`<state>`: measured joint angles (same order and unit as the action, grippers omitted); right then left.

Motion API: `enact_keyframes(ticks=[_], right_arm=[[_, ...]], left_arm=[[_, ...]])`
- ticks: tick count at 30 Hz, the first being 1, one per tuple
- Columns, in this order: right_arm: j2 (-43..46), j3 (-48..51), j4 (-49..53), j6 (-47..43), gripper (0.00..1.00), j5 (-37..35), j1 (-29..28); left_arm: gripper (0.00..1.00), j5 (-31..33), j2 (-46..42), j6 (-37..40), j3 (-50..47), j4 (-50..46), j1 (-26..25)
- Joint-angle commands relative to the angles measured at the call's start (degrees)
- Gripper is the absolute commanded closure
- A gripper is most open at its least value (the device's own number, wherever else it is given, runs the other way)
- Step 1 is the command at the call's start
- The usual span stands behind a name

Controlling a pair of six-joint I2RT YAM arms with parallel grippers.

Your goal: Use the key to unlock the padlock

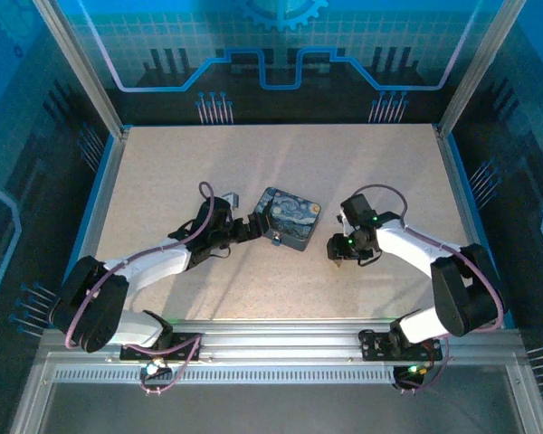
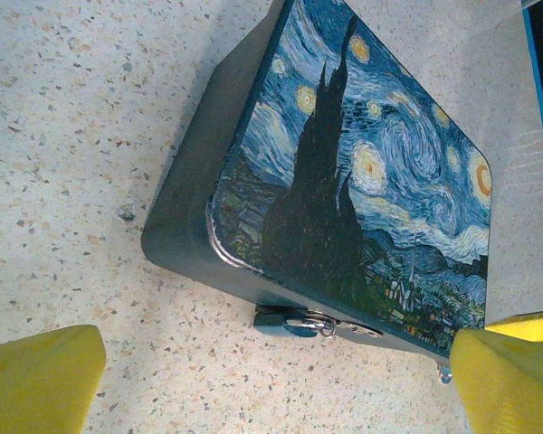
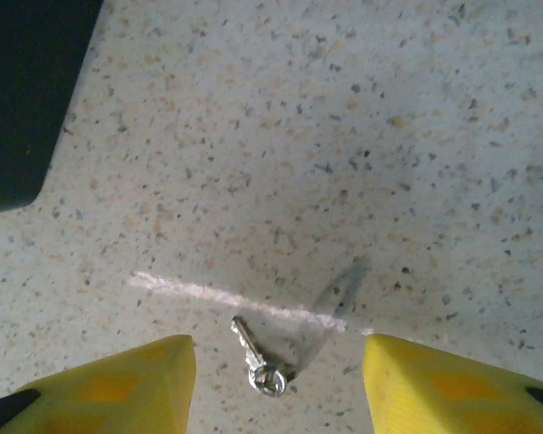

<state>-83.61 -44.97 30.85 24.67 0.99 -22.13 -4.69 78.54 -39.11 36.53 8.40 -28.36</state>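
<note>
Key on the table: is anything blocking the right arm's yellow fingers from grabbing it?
Nothing visible does. The key lies flat on the bare table, in the open gap between the right arm's fingers, touching neither of them.

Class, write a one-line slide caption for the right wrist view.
Small silver key lying flat on the speckled table between the right pincer's yellow fingertips, not yet gripped.

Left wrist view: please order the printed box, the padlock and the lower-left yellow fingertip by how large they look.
1. printed box
2. lower-left yellow fingertip, cut off by the frame and enlarged by nearness to the camera
3. padlock, clearly smallest
</note>
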Motion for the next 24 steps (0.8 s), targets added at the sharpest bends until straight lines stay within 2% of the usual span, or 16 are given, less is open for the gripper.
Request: enact_keyframes(ticks=[1,11,15,24], right_arm=[[-2.0,-1.5,1.6,2.3,0.48,-4.4,-1.0],[-5.2,-1.4,1.8,3.3,0.54,-6.5,-1.3],[-5.3,-0.9,2.3,3.5,0.60,-6.6,-1.5],[-3.8,1.0,2.9,3.7,0.62,-4.8,-2.6]], left_arm=[[0.01,1.2,-0.7,-0.4,-1.2,1.0,-0.3],[0.01,1.4,-1.7,-0.2,-1.6,0.8,-0.2],[0.01,1.4,-2.0,-0.1,-1.6,0.7,-0.1],[0.01,1.9,-2.2,0.5,-1.4,-0.1,-0.2]])
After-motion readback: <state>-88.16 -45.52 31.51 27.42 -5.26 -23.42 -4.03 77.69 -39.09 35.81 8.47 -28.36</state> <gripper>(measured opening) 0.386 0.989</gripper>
